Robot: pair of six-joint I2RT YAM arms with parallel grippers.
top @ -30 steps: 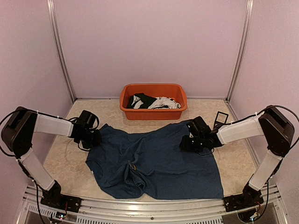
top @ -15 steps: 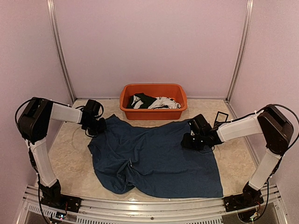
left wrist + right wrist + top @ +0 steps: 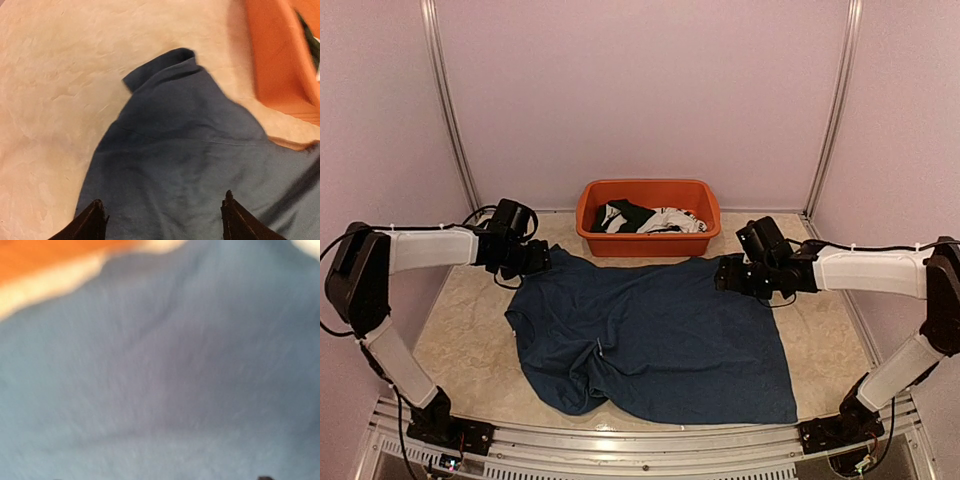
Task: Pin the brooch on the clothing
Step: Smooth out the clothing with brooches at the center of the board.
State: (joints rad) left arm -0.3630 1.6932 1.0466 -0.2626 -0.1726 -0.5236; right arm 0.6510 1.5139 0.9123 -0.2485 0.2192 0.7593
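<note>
The clothing, a dark navy T-shirt, lies spread on the table in front of the orange tub. My left gripper hovers over its far left sleeve. In the left wrist view the gripper is open, and only flat shirt fabric lies under the wide gap. My right gripper is over the shirt's far right corner. The right wrist view is blurred blue cloth, with one fingertip far off centre, so the jaws stand apart. A tiny pale speck by a fold is too small to name; I cannot make out the brooch.
The orange tub holding black and white garments stands at the back centre, close behind the shirt's top edge; its wall also shows in the left wrist view. Pink walls close in the table on three sides.
Both arms moved toward the back, the left one dragging the shirt's top left corner closer to the tub and spreading it flatter. The left gripper then let go of the fabric and opened; the right, already partly open, opened wider.
</note>
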